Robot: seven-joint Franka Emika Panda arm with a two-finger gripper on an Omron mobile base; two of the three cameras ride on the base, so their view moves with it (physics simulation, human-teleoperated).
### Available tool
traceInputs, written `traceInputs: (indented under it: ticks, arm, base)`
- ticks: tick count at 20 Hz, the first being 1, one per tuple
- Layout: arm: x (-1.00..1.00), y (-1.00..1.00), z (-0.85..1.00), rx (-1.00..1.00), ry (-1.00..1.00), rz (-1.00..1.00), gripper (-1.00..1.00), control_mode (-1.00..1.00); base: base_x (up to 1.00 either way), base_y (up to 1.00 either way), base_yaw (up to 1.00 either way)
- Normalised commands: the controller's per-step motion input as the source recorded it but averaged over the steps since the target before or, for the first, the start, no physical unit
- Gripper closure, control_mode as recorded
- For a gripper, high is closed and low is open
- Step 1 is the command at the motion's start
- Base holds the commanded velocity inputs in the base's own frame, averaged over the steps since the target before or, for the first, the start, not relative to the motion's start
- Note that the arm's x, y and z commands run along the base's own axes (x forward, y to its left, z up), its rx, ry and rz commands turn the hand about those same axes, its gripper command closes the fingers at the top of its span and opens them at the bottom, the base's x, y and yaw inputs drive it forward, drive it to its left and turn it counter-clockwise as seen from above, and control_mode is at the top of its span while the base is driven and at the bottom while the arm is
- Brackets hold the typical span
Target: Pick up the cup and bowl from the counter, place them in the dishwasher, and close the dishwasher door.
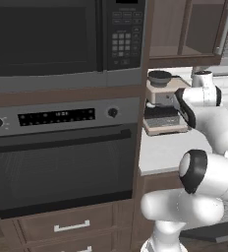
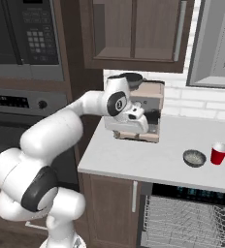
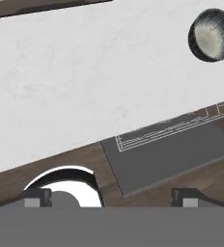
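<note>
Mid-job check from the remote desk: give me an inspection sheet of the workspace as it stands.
Surface: counter, pale slab over brown cabinets.
Job's things: bowl and red cup side by side on the counter, not touching; dishwasher below them with its wire rack showing; dishwasher door folded down.
Clutter: coffee machine at the back of the counter.
End effector: end effector open, holding nothing, above the counter's front edge.
Cables: nothing seen.
Surroundings: oven and microwave to the left; wall cabinets above.

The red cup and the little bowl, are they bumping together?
Apart. The right base view shows a strip of bare counter between the red cup and the bowl.
</note>
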Motion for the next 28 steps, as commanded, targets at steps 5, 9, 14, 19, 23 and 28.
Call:
traceInputs:
  ticks: [5, 9, 14, 19, 23, 28]
  arm:
    - [0.22, -0.9, -0.04, 0.1, -0.01, -0.05, -1.0, -1.0]
    - [0.16, -0.88, -0.21, 0.04, 0.0, -0.01, -1.0, -1.0]
    - [0.39, -0.64, -0.36, 0.03, -0.01, 0.03, -1.0, -1.0]
    - [0.62, -0.94, -0.46, 0.12, 0.0, 0.17, -1.0, -1.0]
    - [0.44, -0.58, -0.42, 0.01, 0.0, 0.15, -1.0, -1.0]
    - [0.16, -0.03, -0.17, 0.0, 0.0, 0.03, -1.0, -1.0]
  base:
    - [0.0, 0.0, 0.0]
    - [0.0, 0.0, 0.0]
    - [0.0, 0.0, 0.0]
    - [0.0, 0.0, 0.0]
    - [0.0, 0.0, 0.0]
    - [0.0, 0.0, 0.0]
